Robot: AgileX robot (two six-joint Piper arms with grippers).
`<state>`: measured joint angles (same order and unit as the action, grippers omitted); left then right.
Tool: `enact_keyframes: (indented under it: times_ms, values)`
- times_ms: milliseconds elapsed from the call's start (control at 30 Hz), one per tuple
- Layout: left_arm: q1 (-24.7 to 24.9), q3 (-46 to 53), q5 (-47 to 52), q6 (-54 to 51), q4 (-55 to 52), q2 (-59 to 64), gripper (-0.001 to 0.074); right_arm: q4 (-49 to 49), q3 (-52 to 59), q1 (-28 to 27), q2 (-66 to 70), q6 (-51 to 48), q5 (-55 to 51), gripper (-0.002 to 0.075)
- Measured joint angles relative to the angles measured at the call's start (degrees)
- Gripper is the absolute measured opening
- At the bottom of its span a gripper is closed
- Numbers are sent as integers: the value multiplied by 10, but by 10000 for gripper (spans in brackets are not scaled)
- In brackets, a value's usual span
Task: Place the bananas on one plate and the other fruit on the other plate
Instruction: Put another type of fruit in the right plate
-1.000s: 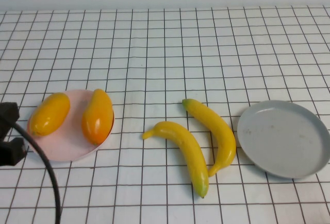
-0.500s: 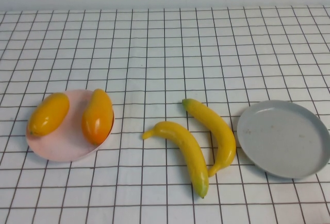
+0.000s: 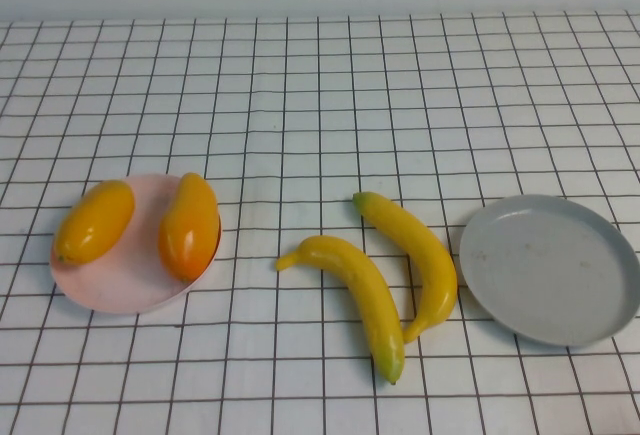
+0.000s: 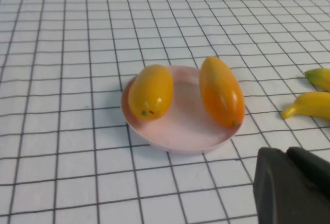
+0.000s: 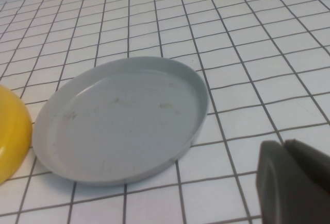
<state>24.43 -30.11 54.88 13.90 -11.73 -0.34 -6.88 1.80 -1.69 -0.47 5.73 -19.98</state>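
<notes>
Two bananas [image 3: 362, 295] [image 3: 415, 255] lie side by side on the grid cloth, between the two plates. The grey-blue plate [image 3: 550, 268] [image 5: 124, 118] at the right holds nothing. On the pink plate [image 3: 120, 275] [image 4: 180, 126] at the left rest two orange-yellow fruits [image 3: 95, 220] [image 3: 190, 225] [image 4: 151, 91] [image 4: 221, 91]. Neither arm shows in the high view. My left gripper [image 4: 286, 154] is shut and empty, off the pink plate's near side. Shut as well, my right gripper [image 5: 283, 149] holds nothing near the grey-blue plate. One banana's side [image 5: 10, 131] shows beside that plate.
A white cloth with a black grid [image 3: 320, 105] covers the table. The back wall runs along the far edge.
The left arm and its cable, seen at the high view's left edge a second ago, have drawn back out of that view. The fruit and plates have not moved.
</notes>
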Motion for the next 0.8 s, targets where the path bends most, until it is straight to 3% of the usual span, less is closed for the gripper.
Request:
enact_keyframes:
  times_ms: [100, 233, 333, 500, 667, 800]
  values:
    - [0, 28, -30, 5, -38, -6, -2, 0, 0, 0, 0, 0, 0, -18]
    - [-18, 101, -162, 8, -89, -6, -2, 0, 0, 0, 0, 0, 0, -18]
    - [-64, 160, -259, 8, -85, -6, -2, 0, 0, 0, 0, 0, 0, -18]
    - [-160, 250, -362, -39, 33, -6, -2, 0, 0, 0, 0, 0, 0, -18]
    - [-231, 312, -407, -125, 104, -6, -2, 0, 0, 0, 0, 0, 0, -18]
    - [-242, 314, -369, -139, 112, -6, -2, 0, 0, 0, 0, 0, 0, -18]
